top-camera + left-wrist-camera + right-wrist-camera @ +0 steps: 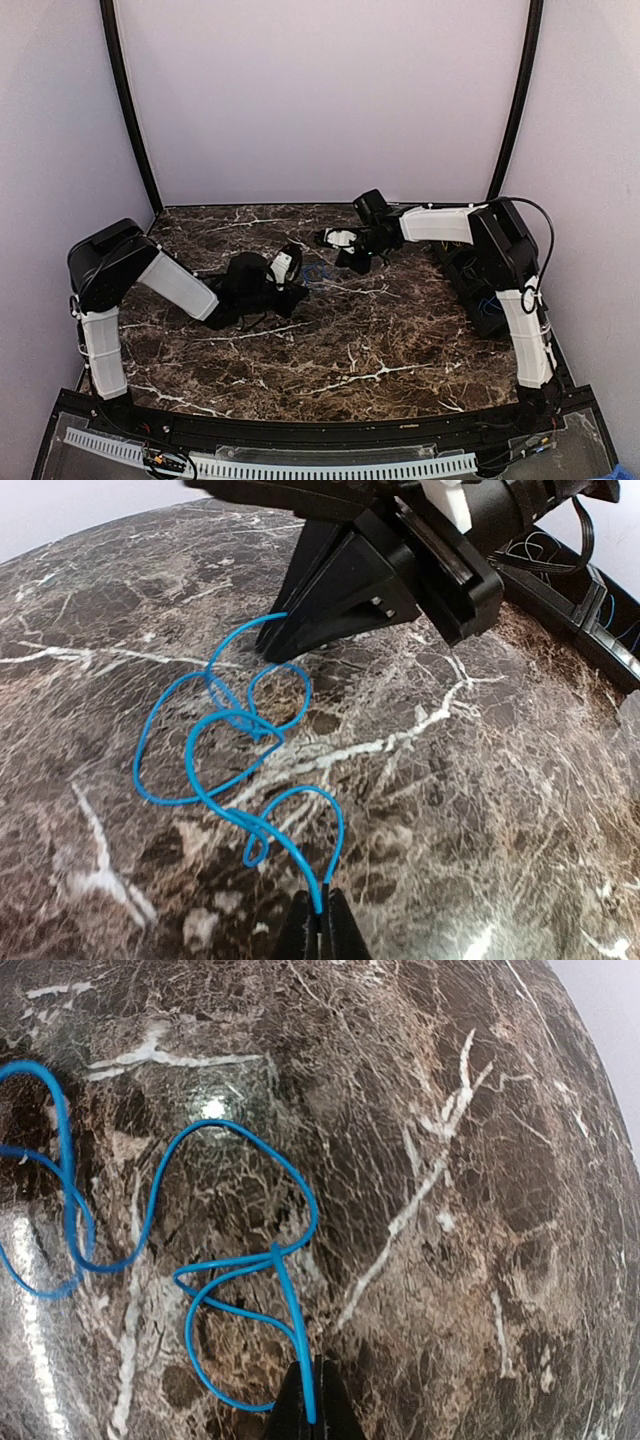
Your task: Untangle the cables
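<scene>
**Item:** thin blue flexible wire point(240, 720), apparently a single length, lying in loose overlapping loops.

**Location:** flat on the dark brown marble-patterned table top point(380, 340), near its middle, between the two grippers. Yellow wire shows only in the black tray.

**Form:** several open loops that cross at one small cluster. A short twisted eye sits near the left gripper's end, and a second crossing shows close to the right gripper in its wrist view. No crossing looks pulled tight.

**Handling, as judged:**
- Very light, limp and springy.
- It keeps its curl, so it will drag and flick rather than stay where it is laid.
- The smooth jacket on polished stone should slide easily and could slip from a weak pinch.
- Hard pulling risks cinching the crossings into a knot.

**Where to hold:** at the free ends or on a straight run outside the cluster, never on the crossing itself.

**Left gripper point(320, 922):** fingers closed, pinching one end of the wire just above the table.

**Right gripper point(305, 1405):** fingers closed on the opposite end. In the left wrist view it stands tip-down at the far side of the loops.

**Next step, as judged:** draw the two ends slowly apart and low, watching that the loops open.

**Adjacent:** long black open tray point(590, 630) at the table's right edge. It holds thin wires too small to sort.
</scene>
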You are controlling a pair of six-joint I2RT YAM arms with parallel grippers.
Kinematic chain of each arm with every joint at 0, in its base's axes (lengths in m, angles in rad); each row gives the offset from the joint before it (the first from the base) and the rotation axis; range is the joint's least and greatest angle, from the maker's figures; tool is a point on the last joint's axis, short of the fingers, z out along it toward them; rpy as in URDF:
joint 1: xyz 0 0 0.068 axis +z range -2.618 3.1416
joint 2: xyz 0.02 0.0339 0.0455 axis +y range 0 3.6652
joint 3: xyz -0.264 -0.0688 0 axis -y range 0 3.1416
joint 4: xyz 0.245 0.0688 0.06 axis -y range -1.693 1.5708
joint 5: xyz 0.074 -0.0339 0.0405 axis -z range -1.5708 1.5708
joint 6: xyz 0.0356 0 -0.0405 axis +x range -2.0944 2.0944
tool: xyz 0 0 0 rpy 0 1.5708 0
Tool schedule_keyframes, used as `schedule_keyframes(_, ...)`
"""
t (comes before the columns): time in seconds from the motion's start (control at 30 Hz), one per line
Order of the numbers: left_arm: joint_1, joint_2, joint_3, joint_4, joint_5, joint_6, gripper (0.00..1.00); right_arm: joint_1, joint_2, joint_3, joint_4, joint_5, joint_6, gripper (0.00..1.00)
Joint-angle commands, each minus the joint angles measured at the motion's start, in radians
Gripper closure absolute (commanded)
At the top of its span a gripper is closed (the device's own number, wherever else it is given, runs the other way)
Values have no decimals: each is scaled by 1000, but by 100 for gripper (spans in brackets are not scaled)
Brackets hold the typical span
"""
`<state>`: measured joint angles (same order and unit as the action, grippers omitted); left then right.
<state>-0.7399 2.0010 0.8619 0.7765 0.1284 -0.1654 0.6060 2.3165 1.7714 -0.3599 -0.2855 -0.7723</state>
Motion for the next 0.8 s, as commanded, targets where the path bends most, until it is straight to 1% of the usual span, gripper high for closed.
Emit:
schedule_keyframes(0.0,-1,-252,-119,-47,-25,-26,100,-51,-97,-62,15,22,48,100)
schedule_keyframes(0.03,-1,-291,-162,-71,-40,-33,100,-64,-106,-78,16,25,54,100)
schedule_keyframes(0.07,-2,-379,-183,-121,-47,-43,100,-75,-114,-92,19,31,60,100)
schedule_keyframes(0.1,-2,-422,-219,-148,-68,-48,100,-87,-119,-105,23,38,67,100)
schedule_keyframes(0.13,-2,-520,-236,-212,-80,-52,100,-98,-123,-116,22,43,73,100)
schedule_keyframes(0.17,-3,-573,-265,-247,-106,-53,100,-109,-126,-122,25,50,80,100)
schedule_keyframes(0.2,-3,-670,-276,-322,-138,-53,100,-119,-127,-128,23,55,87,100)
schedule_keyframes(0.23,-3,-722,-293,-399,-191,-46,100,-128,-127,-131,20,61,94,100)
schedule_keyframes(0.27,-2,-819,-299,-438,-251,-42,100,-136,-127,-134,20,69,100,100)
schedule_keyframes(0.3,-2,-864,-303,-521,-283,-29,100,-143,-127,-136,20,75,106,100)
schedule_keyframes(0.33,-2,-949,-297,-558,-340,-22,100,-151,-126,-139,21,79,111,100)
schedule_keyframes(0.37,-3,-1024,-291,-634,-372,-5,100,-159,-125,-140,24,85,120,100)
schedule_keyframes(0.5,-3,-1196,-213,-831,-569,32,100,-181,-112,-137,24,93,137,100)
schedule_keyframes(0.63,-3,-1315,-121,-919,-660,62,100,-192,-97,-134,20,108,144,100)
schedule_keyframes(0.77,-2,-1385,-7,-974,-742,123,100,-198,-85,-129,16,112,147,100)
